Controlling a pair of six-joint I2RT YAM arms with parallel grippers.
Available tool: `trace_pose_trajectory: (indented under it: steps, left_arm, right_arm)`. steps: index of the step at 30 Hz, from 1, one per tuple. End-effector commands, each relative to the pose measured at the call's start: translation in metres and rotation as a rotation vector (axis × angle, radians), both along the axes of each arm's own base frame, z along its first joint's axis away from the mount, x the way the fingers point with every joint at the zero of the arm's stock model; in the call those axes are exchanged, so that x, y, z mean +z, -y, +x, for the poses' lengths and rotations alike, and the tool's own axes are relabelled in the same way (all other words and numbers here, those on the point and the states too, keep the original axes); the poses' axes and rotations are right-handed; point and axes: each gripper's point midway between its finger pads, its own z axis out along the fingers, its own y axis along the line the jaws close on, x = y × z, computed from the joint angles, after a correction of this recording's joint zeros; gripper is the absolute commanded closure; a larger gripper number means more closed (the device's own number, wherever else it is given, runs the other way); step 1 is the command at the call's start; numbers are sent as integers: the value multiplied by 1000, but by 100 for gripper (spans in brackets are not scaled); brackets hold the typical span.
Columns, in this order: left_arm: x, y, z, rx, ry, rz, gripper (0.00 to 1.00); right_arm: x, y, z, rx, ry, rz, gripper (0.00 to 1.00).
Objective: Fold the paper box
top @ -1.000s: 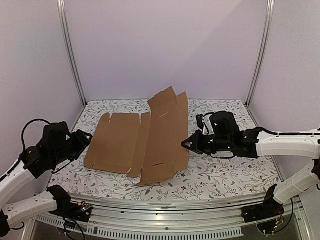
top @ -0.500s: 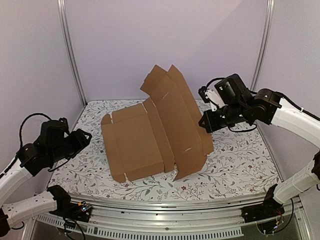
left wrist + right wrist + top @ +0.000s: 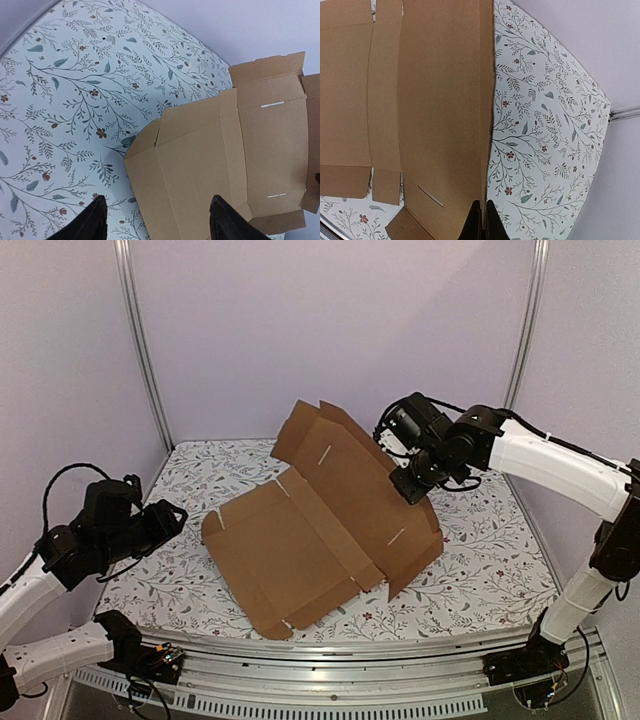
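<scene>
Left gripper (image 3: pixel 170 513): jaws wide, holding nothing, well apart from the box's left edge.
Paper box (image 3: pixel 300 545): mid-table; left panel flat, right panel tilted up.
Right gripper (image 3: pixel 408 487): pinched on the raised right edge.
Table (image 3: pixel 490 560): bare floral surface on both sides.

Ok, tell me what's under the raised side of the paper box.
Floral table cover shows beside the lifted edge of the paper box, pinched by the right hand. Directly beneath the raised panel, the cardboard hides everything.
</scene>
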Motion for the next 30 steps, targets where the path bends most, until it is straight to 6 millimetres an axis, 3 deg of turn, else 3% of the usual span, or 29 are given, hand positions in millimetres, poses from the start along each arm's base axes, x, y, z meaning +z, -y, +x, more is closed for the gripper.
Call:
trace_pose_trajectory:
  steps: [1, 8, 18, 30]
  left_arm:
    - [-2, 7, 1, -44, -6, 23, 32]
    - [0, 12, 4, -66, -6, 25, 31]
    - [5, 12, -2, -86, 0, 15, 32]
    - [3, 9, -9, -104, -5, 36, 32]
  right_arm:
    - [12, 4, 23, 83, 98, -191, 100]
    - [6, -14, 44, 261, 156, -362, 100]
    - [-23, -43, 65, 497, 177, -542, 100]
    - [-67, -72, 58, 741, 120, -586, 100]
